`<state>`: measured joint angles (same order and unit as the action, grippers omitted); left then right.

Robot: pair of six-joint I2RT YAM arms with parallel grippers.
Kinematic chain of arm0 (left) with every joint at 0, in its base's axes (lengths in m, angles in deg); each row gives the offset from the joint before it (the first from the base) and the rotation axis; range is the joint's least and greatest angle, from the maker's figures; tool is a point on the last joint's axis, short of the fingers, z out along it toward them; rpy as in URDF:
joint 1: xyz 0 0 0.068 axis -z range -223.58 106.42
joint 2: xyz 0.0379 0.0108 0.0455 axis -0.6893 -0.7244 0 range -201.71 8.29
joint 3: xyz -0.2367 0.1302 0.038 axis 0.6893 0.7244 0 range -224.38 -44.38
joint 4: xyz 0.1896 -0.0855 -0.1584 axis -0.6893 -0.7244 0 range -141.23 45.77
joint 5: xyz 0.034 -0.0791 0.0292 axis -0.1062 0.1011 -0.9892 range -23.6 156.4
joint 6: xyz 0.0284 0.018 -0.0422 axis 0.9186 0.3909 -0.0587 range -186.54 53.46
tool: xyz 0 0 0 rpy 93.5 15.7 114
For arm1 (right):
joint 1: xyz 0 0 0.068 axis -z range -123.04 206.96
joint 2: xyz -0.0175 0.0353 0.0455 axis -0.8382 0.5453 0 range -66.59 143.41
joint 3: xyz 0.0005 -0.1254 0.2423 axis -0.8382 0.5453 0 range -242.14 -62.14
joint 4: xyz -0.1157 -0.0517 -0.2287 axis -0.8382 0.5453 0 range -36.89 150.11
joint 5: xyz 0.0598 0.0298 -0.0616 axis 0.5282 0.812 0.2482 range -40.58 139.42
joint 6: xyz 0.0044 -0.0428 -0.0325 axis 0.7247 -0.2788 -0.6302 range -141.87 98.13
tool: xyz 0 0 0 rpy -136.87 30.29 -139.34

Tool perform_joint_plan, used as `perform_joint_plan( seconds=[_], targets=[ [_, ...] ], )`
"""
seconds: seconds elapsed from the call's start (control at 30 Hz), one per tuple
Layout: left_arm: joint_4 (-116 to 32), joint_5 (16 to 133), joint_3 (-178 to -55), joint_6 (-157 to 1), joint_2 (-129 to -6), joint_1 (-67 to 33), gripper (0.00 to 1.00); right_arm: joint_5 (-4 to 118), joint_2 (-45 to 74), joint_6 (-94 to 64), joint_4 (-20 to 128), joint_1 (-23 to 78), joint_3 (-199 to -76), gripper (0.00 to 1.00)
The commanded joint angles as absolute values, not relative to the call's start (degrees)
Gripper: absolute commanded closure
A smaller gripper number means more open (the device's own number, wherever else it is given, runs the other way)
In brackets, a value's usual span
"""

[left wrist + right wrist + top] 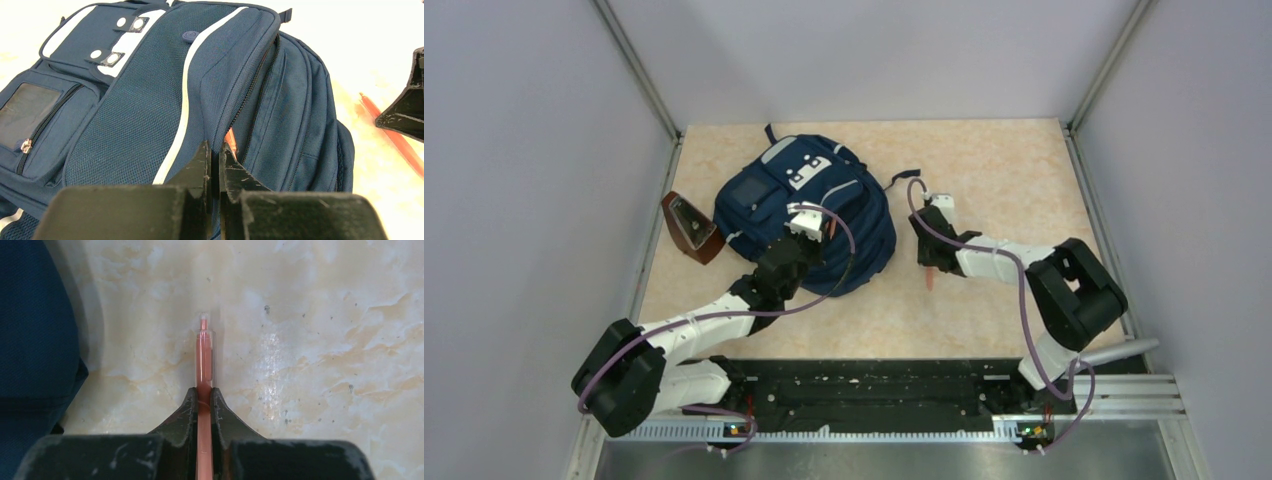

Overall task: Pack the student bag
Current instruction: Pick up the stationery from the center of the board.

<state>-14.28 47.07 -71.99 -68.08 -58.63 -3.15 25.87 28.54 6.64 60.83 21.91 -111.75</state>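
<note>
Two grey walls (524, 150) are flanking the marbled beige tabletop (1004, 170); left gripper (216, 146) pressing together at backpack (150, 100), right gripper (202, 392) pinching red pen (203, 355).

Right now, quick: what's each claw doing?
Left claw: closed at the student bag zip; grip unclear.
Right claw: closed on the orange pen.

Student bag (140, 110) — coarse woven navy cloth, matt, with smooth white piping. Tabletop (310, 340), right of frame: glossy marbled beige, speckled, catching glare. Pen (203, 360) — translucent orange plastic, shiny. Right gripper (203, 396): matt black plastic, scuffed pale.
</note>
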Motion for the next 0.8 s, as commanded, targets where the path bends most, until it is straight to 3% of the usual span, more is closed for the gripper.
perform_joint_plan(
  seconds=[0.0,0.2,0.47,0.77],
  targets=[
    [-9.7,48.7,-72.7,-68.7,-57.2,-2.5,1.0,32.1,21.7,6.2,62.1,22.2,-112.4,1.0],
    [-9.1,49.0,-72.3,-69.3,-56.7,-2.6,1.0,49.6,15.2,5.3,59.6,22.1,-113.0,1.0],
    [-8.4,49.8,-72.0,-69.6,-56.6,-2.6,1.0,65.7,18.5,12.8,48.4,20.7,-115.5,1.0],
    [-8.1,50.1,-71.7,-69.5,-56.2,-2.6,1.0,70.7,29.8,21.4,35.2,19.3,-123.3,1.0]
  ],
)
